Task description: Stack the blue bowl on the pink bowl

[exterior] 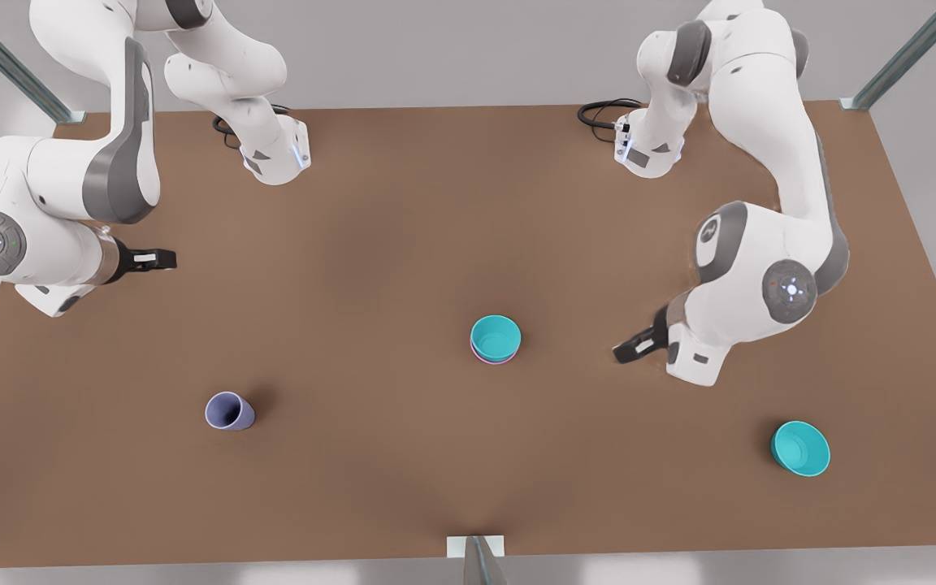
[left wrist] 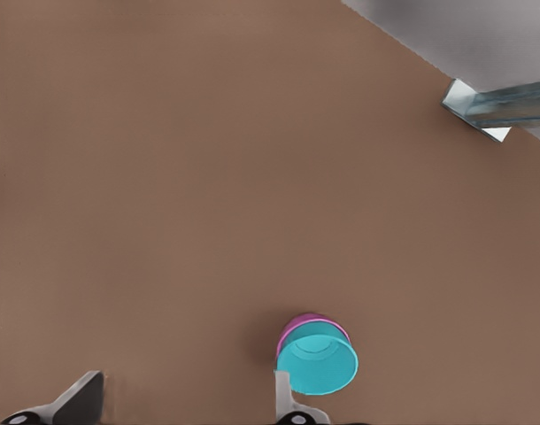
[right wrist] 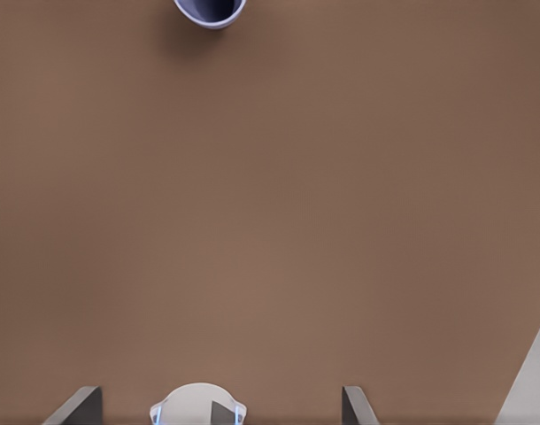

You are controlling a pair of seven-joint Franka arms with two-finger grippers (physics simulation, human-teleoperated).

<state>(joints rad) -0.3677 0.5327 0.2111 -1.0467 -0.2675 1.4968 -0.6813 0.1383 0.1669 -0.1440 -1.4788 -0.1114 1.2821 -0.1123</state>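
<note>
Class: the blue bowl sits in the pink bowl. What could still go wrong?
The open left gripper is raised well above and away from the blue bowl; only a swing lower down could knock it off the pink bowl. The pink rim shows on one side, so the stack may sit crooked. The open right gripper waits far off.

We are seeing very little of the pink bowl (exterior: 494, 360): the blue bowl (exterior: 496, 335) is sitting inside it and hiding almost everything. In the front view only a thin pink edge is showing, at 6 o'clock of the blue bowl. In the right wrist view the lavender cup (right wrist: 210, 11) is being cut off by the picture's edge. The left gripper (left wrist: 187, 381) and the right gripper (right wrist: 219, 394) are showing us only their spread fingertips; the edge is cutting off the rest.
</note>
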